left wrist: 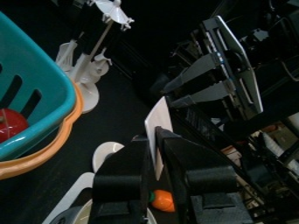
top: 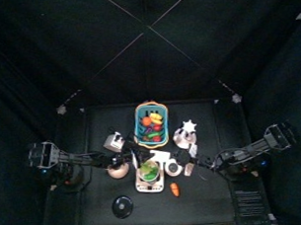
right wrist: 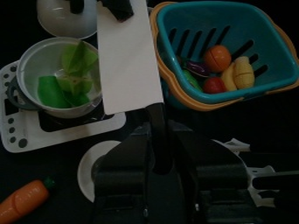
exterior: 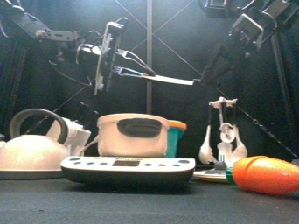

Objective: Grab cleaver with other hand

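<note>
The cleaver (exterior: 156, 79) hangs level in the air above the pot (exterior: 136, 135) and scale (exterior: 126, 168), its handle clenched in the right gripper (right wrist: 158, 144). The left gripper (exterior: 107, 54) meets the blade's far end, fingers (left wrist: 176, 153) closing around the white edge (left wrist: 156, 118); whether they are firm yet I cannot tell. Best to seat that grip squarely before the right lets go, lest the blade drop onto the table (exterior: 47, 197).

Black curtains (top: 55, 53), small black table (top: 101, 188)
</note>
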You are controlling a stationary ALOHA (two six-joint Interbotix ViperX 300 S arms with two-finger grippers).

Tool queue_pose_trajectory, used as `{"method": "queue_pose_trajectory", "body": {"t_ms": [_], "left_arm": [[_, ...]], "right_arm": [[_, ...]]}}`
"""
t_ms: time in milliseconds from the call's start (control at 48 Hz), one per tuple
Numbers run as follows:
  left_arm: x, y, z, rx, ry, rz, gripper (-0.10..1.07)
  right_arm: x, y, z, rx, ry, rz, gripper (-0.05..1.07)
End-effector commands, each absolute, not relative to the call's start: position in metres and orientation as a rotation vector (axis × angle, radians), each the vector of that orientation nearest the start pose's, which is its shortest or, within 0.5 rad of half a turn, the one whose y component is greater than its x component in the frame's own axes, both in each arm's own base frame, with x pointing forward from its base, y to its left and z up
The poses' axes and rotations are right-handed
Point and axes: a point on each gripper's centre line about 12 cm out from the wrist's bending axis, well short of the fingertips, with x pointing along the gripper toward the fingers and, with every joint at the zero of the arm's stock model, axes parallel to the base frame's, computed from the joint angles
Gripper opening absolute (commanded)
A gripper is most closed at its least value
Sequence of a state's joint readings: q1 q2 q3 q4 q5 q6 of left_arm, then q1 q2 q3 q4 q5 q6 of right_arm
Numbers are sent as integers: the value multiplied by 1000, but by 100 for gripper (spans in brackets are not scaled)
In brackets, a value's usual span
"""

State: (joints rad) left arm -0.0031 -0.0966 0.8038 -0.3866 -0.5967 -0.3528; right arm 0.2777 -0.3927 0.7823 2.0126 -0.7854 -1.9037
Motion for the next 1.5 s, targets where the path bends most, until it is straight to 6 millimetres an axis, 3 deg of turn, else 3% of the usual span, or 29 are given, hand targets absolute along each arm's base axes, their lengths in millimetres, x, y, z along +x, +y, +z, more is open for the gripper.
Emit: {"method": "queue_pose_trajectory", "body": {"t_ms": [0,146,417,583,812,1062,1333,1479], "left_arm": [[374,24,224,-633,55,233,42],[373,22,222,-610,66,220,39],[372,19,220,-567,79,189,39],[371,18,218,-549,87,183,39],[369,14,215,-492,100,144,38],[368,8,218,-398,80,70,38],[365,9,216,-354,72,47,38],[365,6,216,-321,71,17,38]], "right_arm": [[295,7,260,-113,609,-464,49],[298,13,259,-87,599,-408,52],[299,17,268,-59,563,-370,75],[292,17,275,-20,539,-354,83],[277,22,290,75,467,-262,84],[267,23,288,136,445,-210,84],[264,8,280,328,487,-279,84],[258,6,286,354,446,-256,84]]}}
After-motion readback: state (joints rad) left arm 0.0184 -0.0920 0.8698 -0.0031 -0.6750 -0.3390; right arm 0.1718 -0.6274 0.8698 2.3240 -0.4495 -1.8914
